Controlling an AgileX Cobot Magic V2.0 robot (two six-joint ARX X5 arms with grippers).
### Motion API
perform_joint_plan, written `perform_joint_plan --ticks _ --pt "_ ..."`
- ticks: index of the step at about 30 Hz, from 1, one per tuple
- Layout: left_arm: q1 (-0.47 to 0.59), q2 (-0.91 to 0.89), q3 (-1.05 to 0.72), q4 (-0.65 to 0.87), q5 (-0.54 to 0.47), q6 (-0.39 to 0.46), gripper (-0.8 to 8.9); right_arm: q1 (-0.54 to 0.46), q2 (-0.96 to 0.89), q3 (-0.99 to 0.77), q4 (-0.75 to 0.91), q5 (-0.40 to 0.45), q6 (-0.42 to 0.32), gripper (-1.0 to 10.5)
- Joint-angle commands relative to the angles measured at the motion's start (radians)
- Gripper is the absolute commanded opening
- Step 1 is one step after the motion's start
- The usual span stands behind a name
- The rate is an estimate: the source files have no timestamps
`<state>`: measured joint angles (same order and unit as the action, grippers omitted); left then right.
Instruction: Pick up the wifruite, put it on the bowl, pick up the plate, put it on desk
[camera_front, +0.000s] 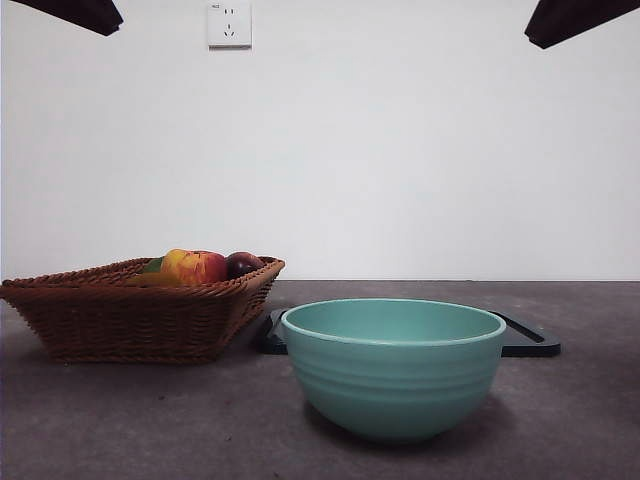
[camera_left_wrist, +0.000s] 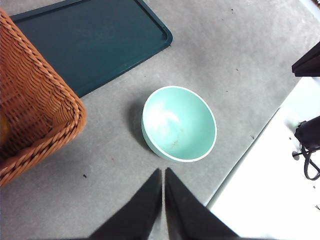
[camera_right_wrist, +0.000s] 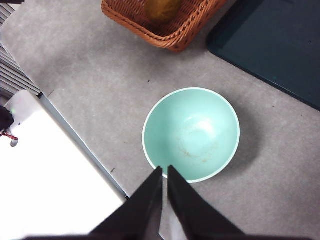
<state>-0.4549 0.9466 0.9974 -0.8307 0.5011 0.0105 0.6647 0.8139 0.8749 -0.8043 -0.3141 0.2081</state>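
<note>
On the grey-brown desk (camera_front: 600, 420), a dark tray (camera_left_wrist: 95, 40) lies behind a wicker basket (camera_front: 130, 315) and an empty mint-green bowl (camera_front: 393, 365); the orange-brown wifruite (camera_right_wrist: 161, 9) sits in the basket; left gripper (camera_left_wrist: 163, 174) and right gripper (camera_right_wrist: 164, 171) hang above, jaws pressed together, holding nothing

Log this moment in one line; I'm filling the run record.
left gripper: shut, idle above desk | right gripper: shut, idle | bowl: empty | fruit: in basket | tray: behind bowl

Bowl (camera_front: 393, 368) — perhaps empty — before basket (camera_front: 130, 310)
</note>
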Motion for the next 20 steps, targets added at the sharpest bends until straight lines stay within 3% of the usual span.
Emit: perform_joint_plan --ticks 1,14,17,20 --pt "-0.005 0.005 0.011 0.009 0.005 0.012 0.07 0.007 0.008 0.017 0.01 0.0 -0.01 0.1" --pt "-0.005 0.001 0.011 0.016 0.004 0.013 0.07 0.007 0.008 0.017 0.011 0.0 -0.01 0.1" --pt "0.004 -0.023 0.011 0.028 -0.032 0.032 0.07 0.007 0.008 0.017 0.011 0.0 -0.01 0.1" --pt "0.035 -0.06 0.009 0.113 -0.133 0.043 0.07 0.007 0.008 0.017 0.011 0.0 -0.01 0.1"
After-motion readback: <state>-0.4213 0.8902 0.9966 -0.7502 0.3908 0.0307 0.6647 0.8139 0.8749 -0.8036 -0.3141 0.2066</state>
